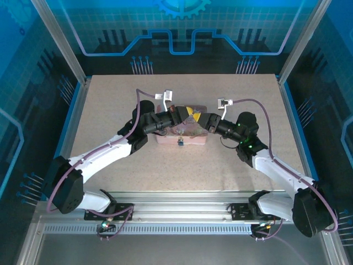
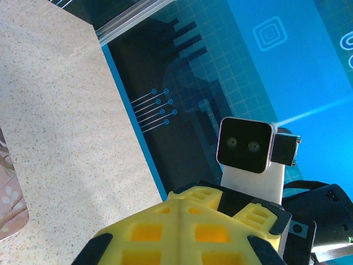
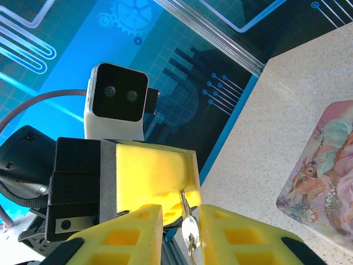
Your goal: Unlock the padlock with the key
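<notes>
The left tool (image 2: 179,212) is seen with its yellow fingers pressed together, no gap showing along the seam between them. In the right wrist view its tip is met by the thin end of the key (image 3: 189,226), which appears to be pinched there and hangs clear of the bench (image 1: 138,171).

The right tool (image 3: 181,218) is placed around the key, its two yellow fingers (image 3: 127,234) set a narrow gap apart on either side. A strip of open space is shown between the key's round head and the finger on the left of that picture. Whether the other finger is touched cannot be told.

The key is shown as a small, pale, silvery sliver with a rounded head, and a small ring is hung from that end.

From above, both tools are pictured tip to tip over the pink tin (image 1: 190,136), which is laid flat at the middle of the bench. The padlock (image 1: 180,142) is seen as a tiny speck at the middle of the tin's near edge, just in front of the meeting tools and apart from the key. Its shackle and keyhole are too small to be made out. A corner of the tin's illustrated lid is caught at the right of the right wrist view.
</notes>
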You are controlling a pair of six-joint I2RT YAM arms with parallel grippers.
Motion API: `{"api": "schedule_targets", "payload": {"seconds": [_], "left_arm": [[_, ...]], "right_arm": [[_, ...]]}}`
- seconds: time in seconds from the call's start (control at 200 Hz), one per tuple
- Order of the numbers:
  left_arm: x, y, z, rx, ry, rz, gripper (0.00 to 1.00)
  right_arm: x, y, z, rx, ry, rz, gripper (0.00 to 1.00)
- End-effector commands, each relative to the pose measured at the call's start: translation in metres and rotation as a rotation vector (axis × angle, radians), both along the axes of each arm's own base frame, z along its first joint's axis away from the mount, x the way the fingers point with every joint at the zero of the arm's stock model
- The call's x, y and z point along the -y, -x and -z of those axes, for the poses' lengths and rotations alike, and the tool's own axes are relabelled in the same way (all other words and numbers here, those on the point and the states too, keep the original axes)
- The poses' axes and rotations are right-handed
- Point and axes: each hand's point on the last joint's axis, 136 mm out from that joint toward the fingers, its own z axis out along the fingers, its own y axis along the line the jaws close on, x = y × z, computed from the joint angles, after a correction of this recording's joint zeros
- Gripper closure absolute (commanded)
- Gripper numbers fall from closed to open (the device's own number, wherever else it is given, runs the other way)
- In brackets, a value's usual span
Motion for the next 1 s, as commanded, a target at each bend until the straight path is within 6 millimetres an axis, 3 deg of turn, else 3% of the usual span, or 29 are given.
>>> {"api": "schedule_targets", "payload": {"seconds": [0.0, 0.255, 0.52, 0.996], "left_arm": [[-0.002, 0.002, -0.015, 0.035, 0.04, -0.018, 1.0], [-0.001, 0.0, -0.018, 0.039, 0.053, -0.017, 1.0], [0.001, 0.001, -0.023, 0.046, 0.074, -0.007, 1.0], [-0.001, 0.005, -0.027, 0.062, 0.074, 0.001, 1.0]], "right_arm": [[-0.003, 0.006, -0.019, 0.062, -0.017, -0.016, 0.67], [-0.006, 0.009, -0.023, 0.077, -0.017, -0.034, 0.78], [-0.005, 0.008, -0.023, 0.082, -0.006, -0.032, 1.0], [0.002, 0.01, -0.025, 0.093, 0.01, -0.016, 1.0]]}}
